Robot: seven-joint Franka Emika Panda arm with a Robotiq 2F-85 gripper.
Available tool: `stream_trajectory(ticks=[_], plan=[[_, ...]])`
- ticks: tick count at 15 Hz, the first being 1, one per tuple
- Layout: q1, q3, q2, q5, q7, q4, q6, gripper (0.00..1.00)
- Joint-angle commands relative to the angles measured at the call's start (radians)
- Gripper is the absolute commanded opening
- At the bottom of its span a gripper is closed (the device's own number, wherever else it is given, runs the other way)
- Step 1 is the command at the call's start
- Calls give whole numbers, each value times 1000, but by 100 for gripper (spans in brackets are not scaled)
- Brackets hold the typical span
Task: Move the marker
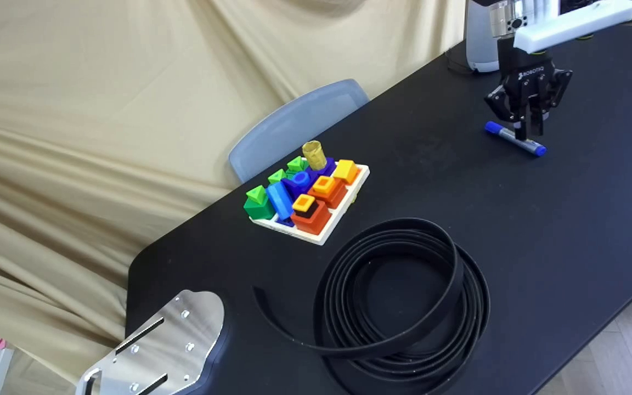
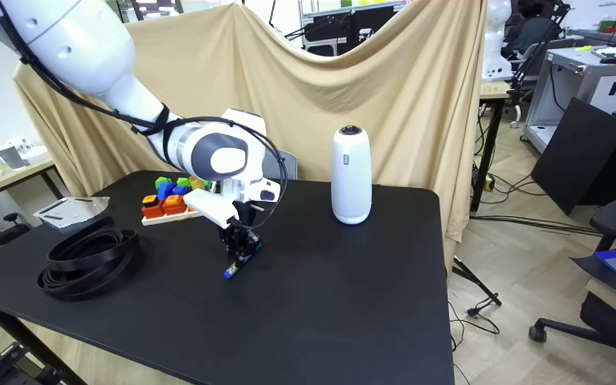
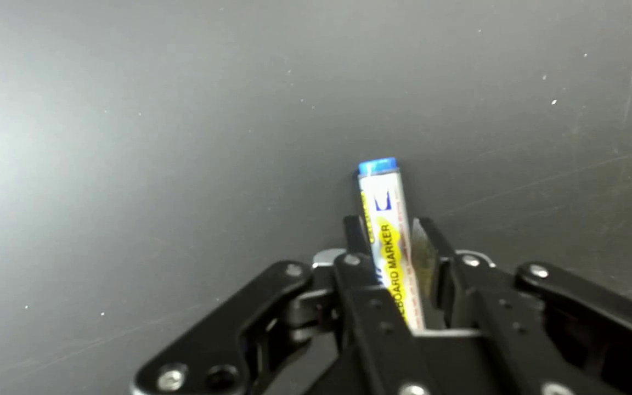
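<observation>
1. Way over left in an exterior view: a shiny slotted metal plate [image 1: 163, 350].
2. Moving right: bright toy blocks [image 1: 311, 215] in a white tray [image 1: 339, 215], on the black tabletop [image 1: 425, 184].
3. Next, a fat black coil [image 1: 340, 307], nearer the camera.
4. Then the marker [image 1: 507, 135], lying on the tabletop toward the right. Slim, silvery barrel, blue at both ends.
5. Pretty readable up close in the wrist view btw: pale label, yellow splash, "BOARD MARKER" in dark print, small blue logo near the blue end.
6. Last, the fingers [image 1: 520, 129]: set narrow, one on each side of the marker. Honestly can't tell if actually gripping.
</observation>
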Motion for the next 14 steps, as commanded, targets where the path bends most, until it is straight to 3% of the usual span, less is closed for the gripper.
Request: stream_trajectory(ticks=[1,7,14], plan=[[-14,9,8,12,11,25,-29,62],[-17,10,16,14,6,31,-34,98],[-24,13,34,6,-31,38,-29,100]])
